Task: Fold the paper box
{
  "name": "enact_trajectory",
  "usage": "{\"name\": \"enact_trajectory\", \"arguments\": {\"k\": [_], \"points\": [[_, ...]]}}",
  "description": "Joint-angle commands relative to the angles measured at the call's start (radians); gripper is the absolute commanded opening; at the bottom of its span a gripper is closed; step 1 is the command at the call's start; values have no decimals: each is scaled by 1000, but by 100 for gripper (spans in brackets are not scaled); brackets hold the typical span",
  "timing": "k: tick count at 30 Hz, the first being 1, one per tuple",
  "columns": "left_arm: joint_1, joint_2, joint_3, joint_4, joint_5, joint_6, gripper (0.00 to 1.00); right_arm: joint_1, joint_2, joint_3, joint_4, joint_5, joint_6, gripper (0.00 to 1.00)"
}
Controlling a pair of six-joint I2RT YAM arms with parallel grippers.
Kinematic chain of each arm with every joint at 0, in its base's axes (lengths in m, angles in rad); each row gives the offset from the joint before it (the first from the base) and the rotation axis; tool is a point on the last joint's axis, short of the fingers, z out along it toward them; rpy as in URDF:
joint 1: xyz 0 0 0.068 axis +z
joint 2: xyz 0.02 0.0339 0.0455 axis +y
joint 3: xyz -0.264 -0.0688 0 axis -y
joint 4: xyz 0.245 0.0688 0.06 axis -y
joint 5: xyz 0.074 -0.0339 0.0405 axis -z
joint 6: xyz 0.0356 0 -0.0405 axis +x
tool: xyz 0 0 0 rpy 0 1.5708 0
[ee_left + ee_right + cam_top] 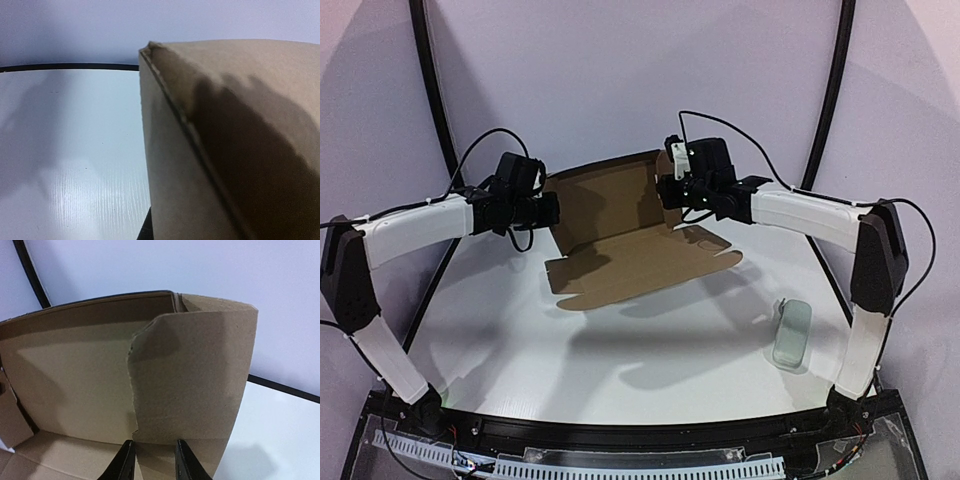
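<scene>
Closest to you runs the black rail (620, 440) along the near edge of the table (570, 350), with both arm bases bolted to it. The table is white, and your left wrist view shows a faint wood grain in it; soft shadows of the arms and the cardboard fall across its middle. Pale lilac walls (620, 70) close the scene at the far side and at left and right; two black curved bars (432, 90) rise against them, one on each side. A small pale grey-green case (793, 333) lies on the table at the near right, well apart from the cardboard.

The paper box (620, 235) sits at the far middle of the table, between your two hands, only partly raised; its far wall stands up, flaps stand at its left and right ends, and a broad panel juts out above the table toward you.

Your left hand (550, 210) is at the outside of the box's left flap; its wrist view is filled by a cardboard corner and shows no fingers, so you cannot tell whether it is clenched or released. Your right hand (667, 192) is at the right flap; in its wrist view the two black fingers (124, 462) stand a little apart at the flap's lower edge, released, with nothing pinched between them.
</scene>
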Motion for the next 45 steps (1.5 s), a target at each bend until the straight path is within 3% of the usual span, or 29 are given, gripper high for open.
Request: {"name": "enact_trajectory", "arguments": {"k": [1, 9, 17, 23, 27, 33, 38, 45], "points": [[-27, -95, -3, 62, 133, 20, 1, -10, 46, 22, 36, 12, 38, 29], [-27, -56, 37, 19, 48, -24, 1, -10, -37, -49, 51, -41, 11, 29], [-13, -12, 60, -17, -70, 28, 1, -14, -185, -77, -120, -152, -104, 42], [-3, -18, 15, 57, -29, 87, 1, -24, -325, -127, -209, -259, -188, 74], [5, -24, -7, 94, 0, 113, 1, -39, -417, -161, -241, -259, -224, 83], [14, -20, -11, 105, 10, 113, 1, -112, -559, -245, -253, -320, -204, 96], [17, -19, -7, 100, 4, 111, 1, -199, -651, -340, -203, -317, -128, 98], [19, -17, 2, 104, 27, 111, 1, -401, -539, -360, -227, -444, -7, 98]]}}
